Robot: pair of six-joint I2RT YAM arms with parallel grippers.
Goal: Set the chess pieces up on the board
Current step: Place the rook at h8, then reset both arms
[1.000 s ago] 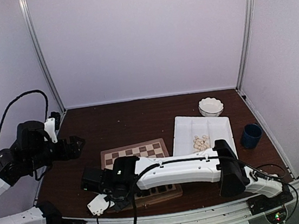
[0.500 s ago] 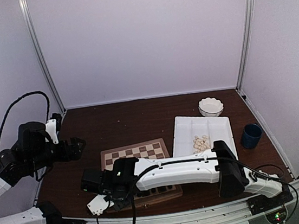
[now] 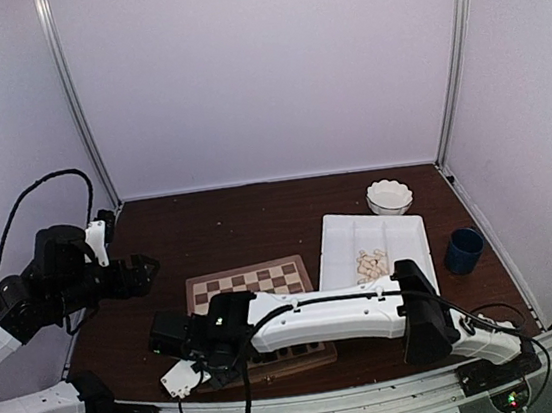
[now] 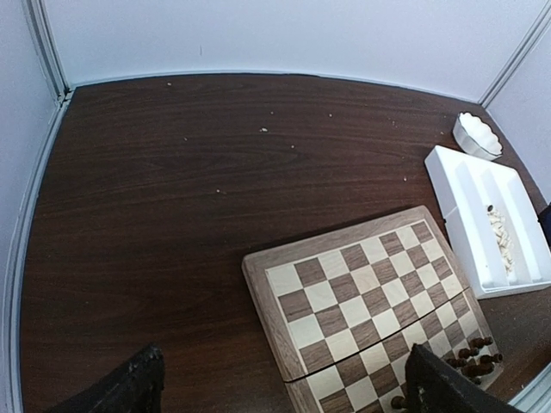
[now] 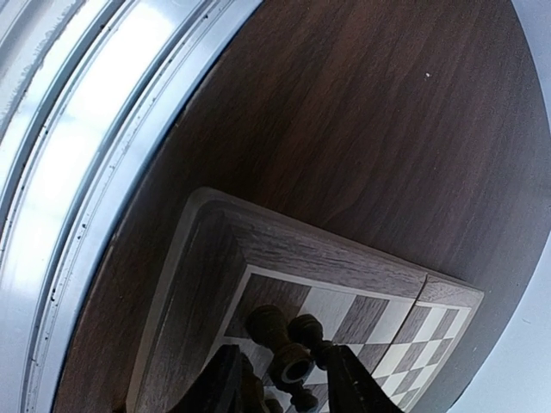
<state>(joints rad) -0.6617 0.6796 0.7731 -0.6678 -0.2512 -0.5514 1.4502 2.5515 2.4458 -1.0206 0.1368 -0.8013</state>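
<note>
On checkered wooden board (image 5: 215,258) corner: dark turned pieces (image 5: 288,366) upright, right jaws parted around one; left jaws spread wide.

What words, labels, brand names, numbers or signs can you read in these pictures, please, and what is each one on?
None: no word, number, logo or sign can be read in any view.
The board shows only plain checkered squares, with no letters or numbers on its frame.
The white tray, white bowl and blue cup show no markings.
</note>
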